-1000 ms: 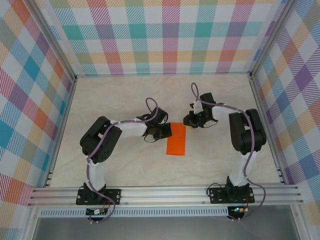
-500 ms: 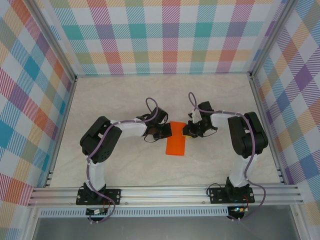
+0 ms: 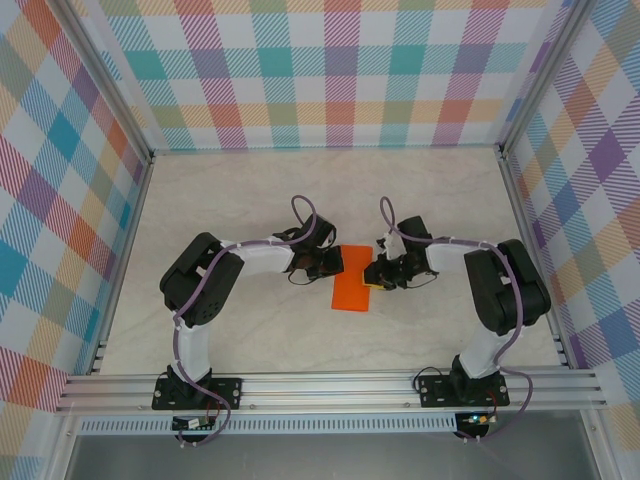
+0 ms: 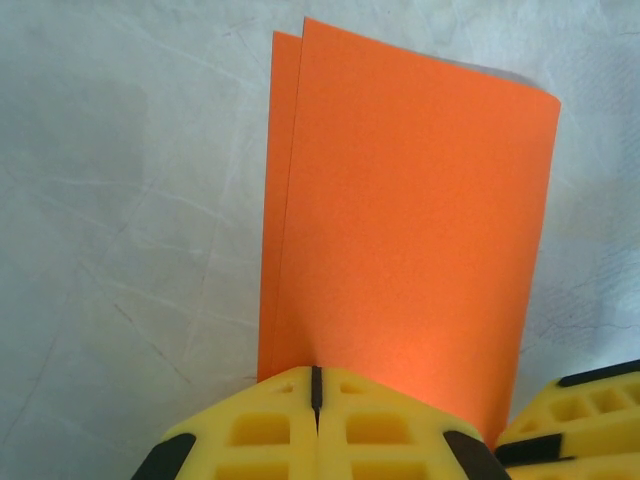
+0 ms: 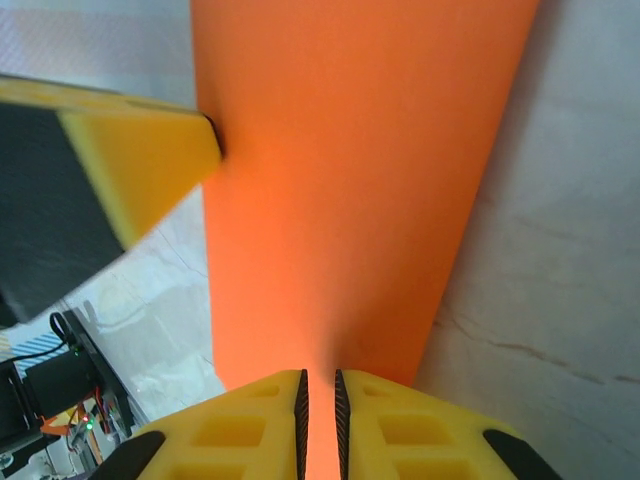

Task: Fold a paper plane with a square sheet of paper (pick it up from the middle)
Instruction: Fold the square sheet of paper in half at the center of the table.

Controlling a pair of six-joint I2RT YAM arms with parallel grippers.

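We rest our left tool (image 4: pixel 315 378), jaws together, on the folded square sheet of paper (image 4: pixel 410 220) ahead; our right tool (image 5: pixel 318 380) stands a slit apart above it.

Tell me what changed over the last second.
The right gripper swung nearer, from clear of the folded orange sheet onto its right edge. The left gripper stayed shut at the sheet's left edge; the sheet stayed put.
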